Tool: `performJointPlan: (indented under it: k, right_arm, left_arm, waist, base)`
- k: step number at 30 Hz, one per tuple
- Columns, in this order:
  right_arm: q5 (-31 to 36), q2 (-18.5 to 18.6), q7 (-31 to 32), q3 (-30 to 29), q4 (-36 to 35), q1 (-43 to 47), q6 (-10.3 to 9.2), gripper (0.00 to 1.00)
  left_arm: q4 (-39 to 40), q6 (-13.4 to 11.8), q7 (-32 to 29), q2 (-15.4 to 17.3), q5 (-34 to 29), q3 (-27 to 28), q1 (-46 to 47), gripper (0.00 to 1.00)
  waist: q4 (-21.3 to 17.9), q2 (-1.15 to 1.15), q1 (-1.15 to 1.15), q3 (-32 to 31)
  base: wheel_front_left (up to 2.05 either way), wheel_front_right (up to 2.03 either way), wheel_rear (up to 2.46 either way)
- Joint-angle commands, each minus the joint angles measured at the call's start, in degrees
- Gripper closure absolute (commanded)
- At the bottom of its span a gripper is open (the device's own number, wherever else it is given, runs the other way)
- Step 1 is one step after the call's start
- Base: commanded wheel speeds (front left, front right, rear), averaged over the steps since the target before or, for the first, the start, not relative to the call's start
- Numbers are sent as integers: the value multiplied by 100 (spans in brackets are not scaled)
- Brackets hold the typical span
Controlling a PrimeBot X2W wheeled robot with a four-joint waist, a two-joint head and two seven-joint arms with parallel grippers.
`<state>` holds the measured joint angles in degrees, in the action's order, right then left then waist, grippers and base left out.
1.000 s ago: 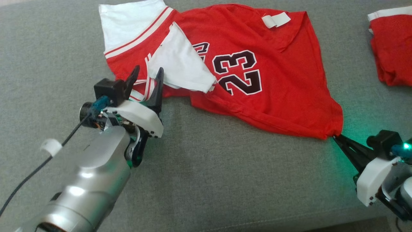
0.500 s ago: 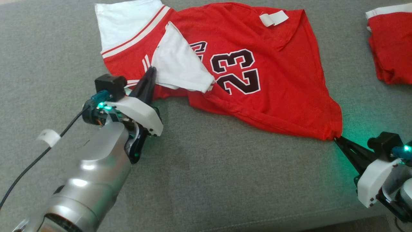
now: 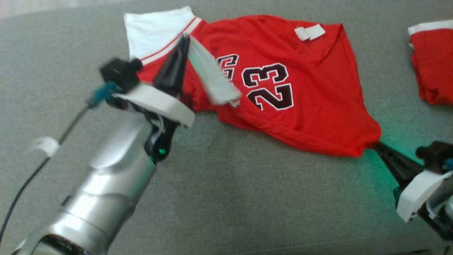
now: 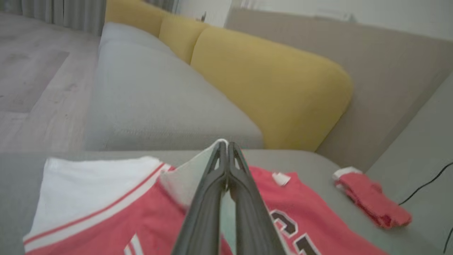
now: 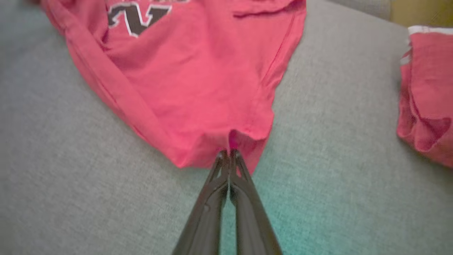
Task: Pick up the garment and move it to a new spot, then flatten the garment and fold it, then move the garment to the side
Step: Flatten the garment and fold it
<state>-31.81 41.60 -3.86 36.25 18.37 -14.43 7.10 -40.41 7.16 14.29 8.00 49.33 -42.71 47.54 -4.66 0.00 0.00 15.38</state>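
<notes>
red jersey (image 3: 304, 88) lies spread on the grey sofa seat (image 3: 230, 198), number 23 facing up, white tag (image 3: 309, 32) near the far edge. both arms have it.

left gripper (image 3: 184, 40) has its fingers pressed together on the edge of the white sleeve (image 3: 212, 76), which it holds up off the chest. the left wrist view shows white cloth right at the tips. right gripper (image 3: 377, 146) is pinched tight on the red hem corner nearest the robot, and the cloth bunches into the tips in the right wrist view.

progress, my read: this looks like the flatten stage. the body is mostly laid out, but the sleeve is flopped over the front and the near hem is rumpled and pulled to a point. no fold is made yet and the move to the side is not done. whether this is already the new spot, cannot tell.

hard to see: the left arm and sleeve are motion-blurred in the head view. the jersey's lower left part is hidden behind the left gripper. lettering beside the 23 is half covered by the sleeve. the right gripper's body is cut off at the frame edge. a second red garment (image 3: 431, 63) to the right is cut off too, so what kind it is stays unclear. how much sleeve is in the left pinch, cannot tell.
</notes>
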Motion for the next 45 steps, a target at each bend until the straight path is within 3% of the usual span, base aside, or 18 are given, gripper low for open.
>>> performJointPlan:
  k: [1,9,15,20,26,32,37,45]
  right_arm:
    - [-158,179,-150,-96,-135,109,39,100]
    - [-1398,381,-511,-1051,-1016,8,39,100]
    - [-1927,943,-82,-1695,-1902,-371,39,100]
    - [-1965,1304,498,-2016,-2295,-1263,39,100]
    - [-1675,1146,1228,-1560,-1769,-2689,39,100]
    - [-1309,573,1372,-719,-722,-4154,39,100]
    - [-954,189,901,-268,219,-5215,39,100]
    - [-229,70,-355,-246,1383,-6277,39,100]
  left_arm:
    - [431,29,68,232,118,345,73,100]
    - [2427,17,-66,892,895,1156,-225,100]
    - [3457,-309,-427,1323,1287,1707,64,100]
    - [3798,-602,-915,1479,1460,1983,931,100]
    - [2882,-769,-1331,1323,1471,1991,2140,100]
    - [1403,-708,-1407,1153,1192,1832,3166,100]
    - [528,-462,-1184,947,977,1722,3905,100]
    - [-45,-29,-710,683,1059,1724,4664,100]
  waist:
    - [60,0,0,-147]
    - [149,0,0,-973]
    - [187,0,0,-1571]
    - [244,0,0,-1652]
    - [318,0,0,-1405]
    - [313,0,0,-652]
    - [381,0,0,10]
    - [581,0,0,460]
  base:
    - [0,0,0]
    - [0,0,0]
    - [0,0,0]
    - [0,0,0]
    - [0,0,0]
    - [0,0,0]
    - [0,0,0]
    - [0,0,0]
